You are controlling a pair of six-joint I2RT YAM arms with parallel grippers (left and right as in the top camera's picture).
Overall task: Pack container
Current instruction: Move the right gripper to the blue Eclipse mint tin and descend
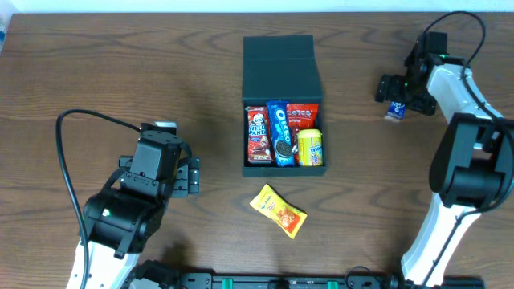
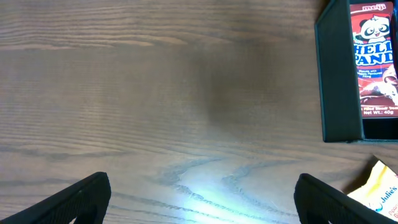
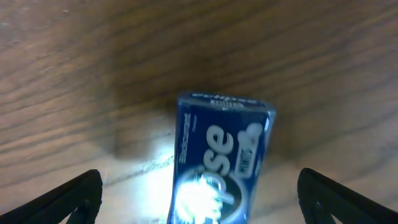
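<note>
1. Overhead, at the left of the brown wooden desk (image 1: 120,64), the left arm rises from the near edge, bent at the elbow. Its left pincer (image 1: 188,176) is turned rightward toward the container, and a black cable (image 1: 68,152) loops beside it.
2. Its wrist camera adds what the top view hides: the left pincer (image 2: 205,202) is released. Dark fingertips (image 2: 84,199) sit wide apart in the bottom corners, with only bare wood between them.
3. That same view catches the container (image 2: 339,74) at upper right, one dark wall with a red Hello Panda packet (image 2: 373,56) inside. A corner of a yellow packet (image 2: 376,193) shows at lower right.
4. Only the top view shows the whole container (image 1: 283,56). It is dark teal-green, mid-desk, with its lid flap folded back on the far side.
5. Inside lie the Hello Panda packet (image 1: 258,135), a blue Oreo packet (image 1: 280,132), a red packet (image 1: 303,115) and a yellow canister (image 1: 310,148).
6. On the desk just nearer than the container, apart from it, the yellow packet (image 1: 278,210) lies tilted.
7. At the right, the right arm stands at the near edge and reaches far, with the right pincer (image 1: 396,96) above a small blue gum pack (image 1: 394,111).
8. Its wrist camera shows the right pincer (image 3: 202,199) released, with the gum pack (image 3: 221,155) between the fingers and untouched. The lettering is blurred by glare.
</note>
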